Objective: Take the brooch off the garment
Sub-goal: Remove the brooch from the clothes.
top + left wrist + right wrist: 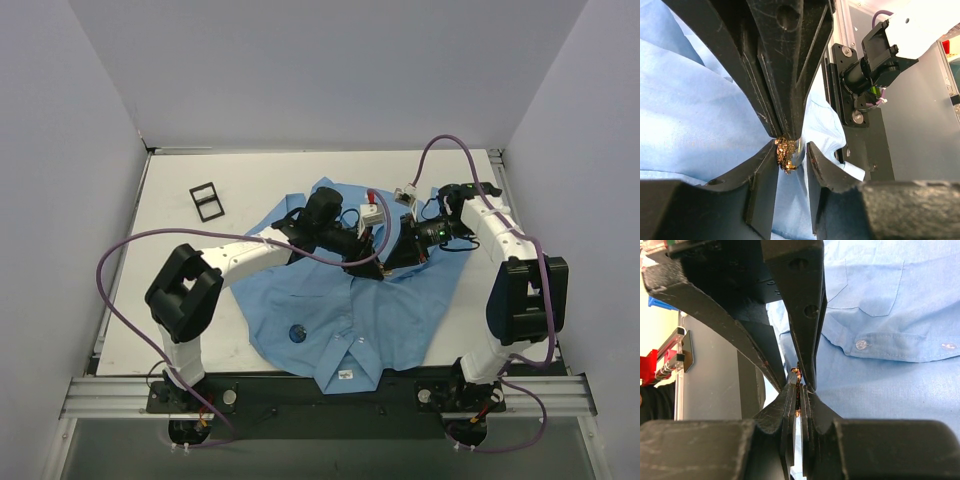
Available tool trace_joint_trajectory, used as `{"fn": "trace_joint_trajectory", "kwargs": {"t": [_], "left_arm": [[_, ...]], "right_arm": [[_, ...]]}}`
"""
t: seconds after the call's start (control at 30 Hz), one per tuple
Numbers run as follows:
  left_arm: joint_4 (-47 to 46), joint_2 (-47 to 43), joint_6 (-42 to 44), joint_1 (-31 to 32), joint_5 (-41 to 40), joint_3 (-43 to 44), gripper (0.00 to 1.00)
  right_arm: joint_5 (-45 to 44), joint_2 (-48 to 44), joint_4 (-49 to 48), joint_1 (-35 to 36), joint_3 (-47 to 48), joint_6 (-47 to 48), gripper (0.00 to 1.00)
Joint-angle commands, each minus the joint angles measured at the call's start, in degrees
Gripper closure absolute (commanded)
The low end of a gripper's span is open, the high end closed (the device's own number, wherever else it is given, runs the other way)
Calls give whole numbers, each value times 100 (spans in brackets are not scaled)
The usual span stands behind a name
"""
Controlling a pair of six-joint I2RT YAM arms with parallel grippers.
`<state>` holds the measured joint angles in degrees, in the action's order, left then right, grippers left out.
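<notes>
Blue shirt [400, 310] lies spread over the middle of the table [170, 200], and we see a dark-blue round object resting on it towards the near edge, well apart from both hands. Our right hand [799, 390] is clamped on the small gold brooch [786, 152] over the shirt, while our left hand [792, 150] has its fingers apart either side of it.
</notes>
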<state>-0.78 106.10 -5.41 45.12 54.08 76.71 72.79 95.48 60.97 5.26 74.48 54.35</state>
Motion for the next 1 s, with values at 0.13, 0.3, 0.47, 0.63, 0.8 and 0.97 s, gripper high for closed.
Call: {"fn": "trace_joint_trajectory", "kwargs": {"t": [0.13, 0.3, 0.47, 0.63, 0.8, 0.97], "left_arm": [[-292, 104, -39, 14, 41, 46, 65], [-283, 121, -101, 5, -82, 64, 66], [-353, 156, -294, -4, -82, 107, 67], [-415, 235, -478, -12, -117, 143, 70], [-362, 270, -505, -12, -240, 178, 71], [-292, 305, -558, -12, -381, 213, 71]], "right_arm": [[472, 14, 337, -33, 225, 269, 100], [490, 23, 363, -33, 225, 287, 100], [472, 32, 389, -25, 225, 322, 100], [464, 23, 407, -25, 216, 348, 100], [446, 23, 433, -25, 216, 384, 100], [429, 14, 451, -25, 208, 419, 100]]}}
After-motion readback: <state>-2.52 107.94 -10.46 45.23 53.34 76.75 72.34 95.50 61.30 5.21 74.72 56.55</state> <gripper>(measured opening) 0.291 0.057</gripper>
